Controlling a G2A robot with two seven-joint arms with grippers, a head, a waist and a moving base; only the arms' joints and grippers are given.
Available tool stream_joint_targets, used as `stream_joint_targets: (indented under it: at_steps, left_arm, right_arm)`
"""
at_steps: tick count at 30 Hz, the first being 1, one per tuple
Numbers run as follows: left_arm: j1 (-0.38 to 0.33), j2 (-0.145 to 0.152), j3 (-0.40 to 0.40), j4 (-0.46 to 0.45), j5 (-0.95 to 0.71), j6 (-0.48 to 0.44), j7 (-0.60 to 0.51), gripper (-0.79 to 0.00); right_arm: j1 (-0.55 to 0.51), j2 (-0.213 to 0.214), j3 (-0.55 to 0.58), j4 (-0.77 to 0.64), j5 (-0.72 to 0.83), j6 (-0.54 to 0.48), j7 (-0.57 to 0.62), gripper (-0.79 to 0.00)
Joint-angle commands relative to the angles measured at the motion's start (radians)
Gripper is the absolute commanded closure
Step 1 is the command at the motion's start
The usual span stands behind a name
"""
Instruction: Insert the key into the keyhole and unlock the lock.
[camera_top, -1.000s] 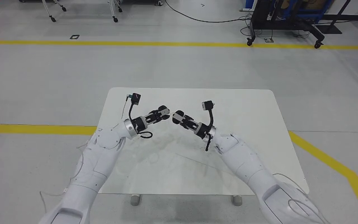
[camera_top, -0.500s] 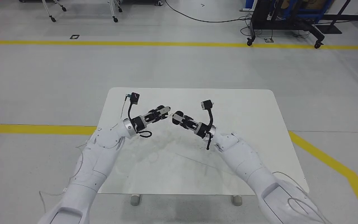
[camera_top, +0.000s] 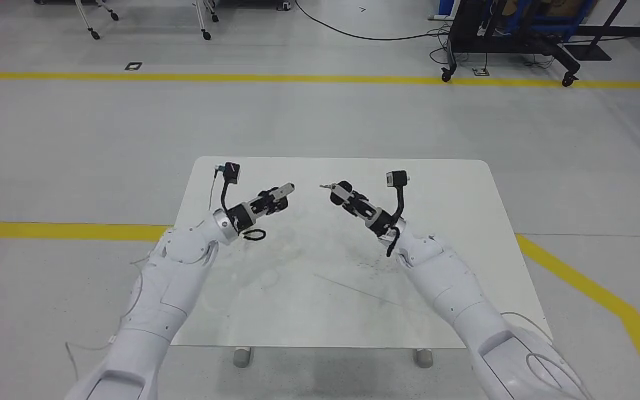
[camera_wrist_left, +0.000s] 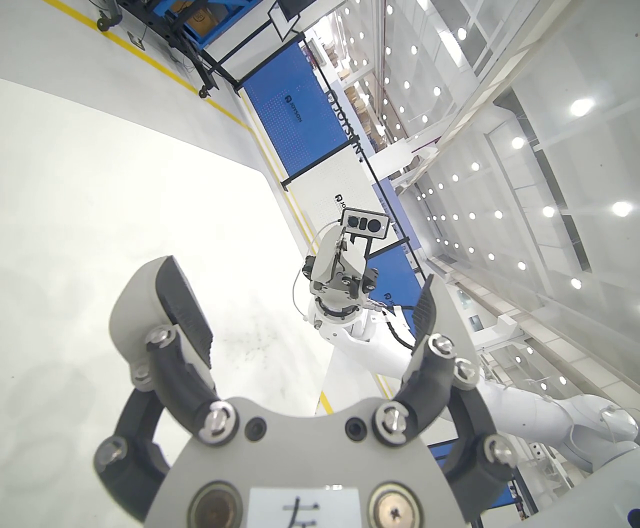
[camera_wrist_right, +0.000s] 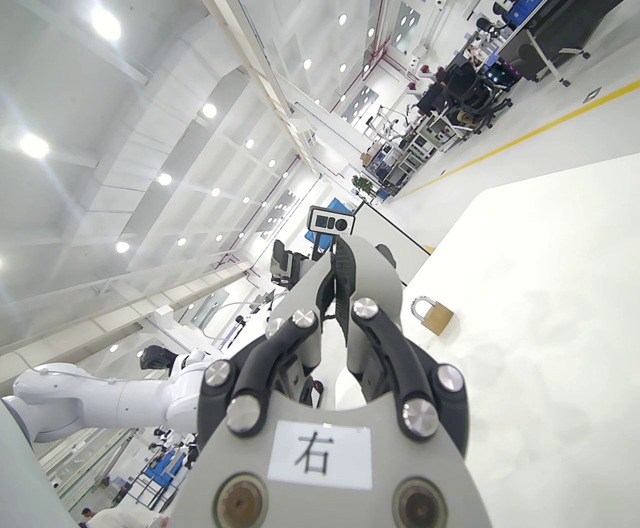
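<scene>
Between the left gripper's (camera_wrist_left: 300, 282) widely spread jaws there is nothing. The right gripper's (camera_wrist_right: 344, 260) jaws are pressed shut, perhaps on a thin silvery key (camera_top: 326, 186), too small to be sure. Nearby, the brass padlock with steel shackle (camera_wrist_right: 434, 317) lies on the white table (camera_wrist_right: 550, 310). Its shackle seems closed, so insertion and unlocking look undone. A second ago the grippers nearly touched; now they are apart.

brass padlock (camera_wrist_right: 433, 315) with silver shackle, shackle looks closed, lying flat on white table (camera_wrist_right: 550, 300), thin silvery sliver, probably the key (camera_top: 322, 186), poking leftward from clamped right gripper (camera_top: 333, 189), over table's far middle
</scene>
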Motion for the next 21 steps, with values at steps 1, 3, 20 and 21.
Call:
stream_joint_targets:
  at_steps: [1,3,20,21]
  left_arm:
    - [0.018,0.013,-0.033,-0.061,0.062,-0.005,0.016,-0.785]
    - [0.059,0.038,-0.097,-0.158,0.193,0.010,0.034,-0.785]
    - [0.261,0.118,-0.114,-0.664,1.213,0.445,-0.351,-0.785]
    - [0.241,0.115,-0.091,-0.635,1.241,0.467,-0.354,-0.785]
  right_arm:
    - [0.000,0.000,0.000,0.000,0.000,0.000,0.000,0.000]
    - [0.000,0.000,0.000,0.000,0.000,0.000,0.000,0.000]
    - [0.000,0.000,0.000,0.000,0.000,0.000,0.000,0.000]
    - [0.000,0.000,0.000,0.000,0.000,0.000,0.000,0.000]
